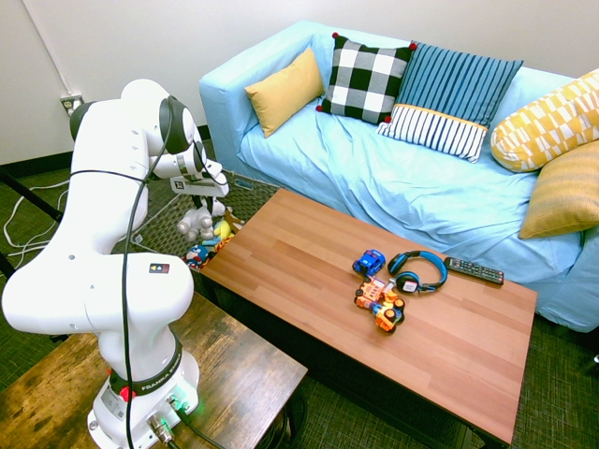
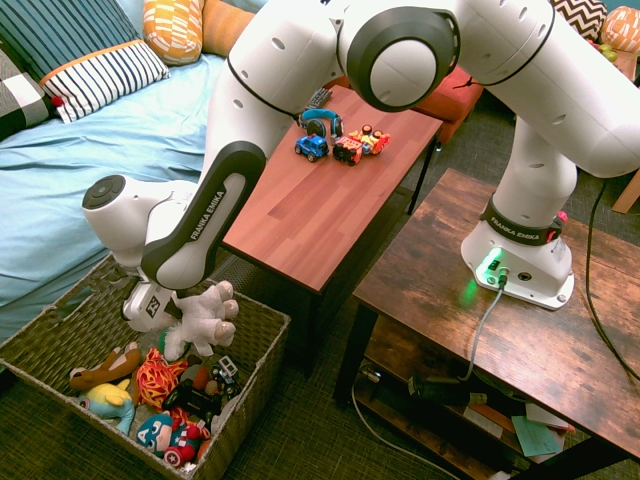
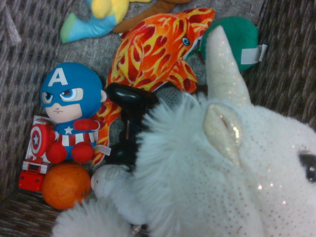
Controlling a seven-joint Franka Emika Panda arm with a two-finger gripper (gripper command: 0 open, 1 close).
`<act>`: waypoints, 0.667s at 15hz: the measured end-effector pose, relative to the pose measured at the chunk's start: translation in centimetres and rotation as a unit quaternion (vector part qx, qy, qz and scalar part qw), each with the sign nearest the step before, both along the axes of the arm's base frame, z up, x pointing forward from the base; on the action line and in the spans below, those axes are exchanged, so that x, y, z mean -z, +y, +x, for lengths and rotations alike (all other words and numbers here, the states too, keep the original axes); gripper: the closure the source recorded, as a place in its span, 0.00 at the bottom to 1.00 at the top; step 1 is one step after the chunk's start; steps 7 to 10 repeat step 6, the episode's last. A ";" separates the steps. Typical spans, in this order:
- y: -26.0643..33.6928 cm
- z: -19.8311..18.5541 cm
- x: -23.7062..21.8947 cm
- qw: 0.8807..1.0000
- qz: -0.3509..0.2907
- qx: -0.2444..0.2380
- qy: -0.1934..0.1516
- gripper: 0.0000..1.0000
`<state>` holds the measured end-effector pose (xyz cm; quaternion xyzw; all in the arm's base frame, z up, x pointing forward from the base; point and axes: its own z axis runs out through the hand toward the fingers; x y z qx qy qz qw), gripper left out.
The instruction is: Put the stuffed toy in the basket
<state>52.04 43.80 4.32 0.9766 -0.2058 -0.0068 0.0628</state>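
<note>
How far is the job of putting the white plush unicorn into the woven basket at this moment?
Done: the fluffy white plush unicorn is off the wooden table and hangs from the end effector over the open top of the brown woven basket. In hand: the wrist view shows it above the plush toys already inside. Left: lower it, let go and pull the arm away. The fingers are hidden, so the grip itself cannot be seen.

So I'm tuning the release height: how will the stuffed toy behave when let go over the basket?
The stuffed toy looks soft and fluffy, so probably light and floppy. Hanging from the gripper over the basket, it would likely drop softly onto the toys below, hardly bouncing or rolling.
</note>
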 end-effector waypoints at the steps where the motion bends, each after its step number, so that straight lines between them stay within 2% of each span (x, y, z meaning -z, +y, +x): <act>1: 0.1 0.1 -0.1 1.000 0.000 0.000 -0.001 0.00; 10: 0.4 0.7 -0.7 1.000 -0.004 0.002 0.002 0.00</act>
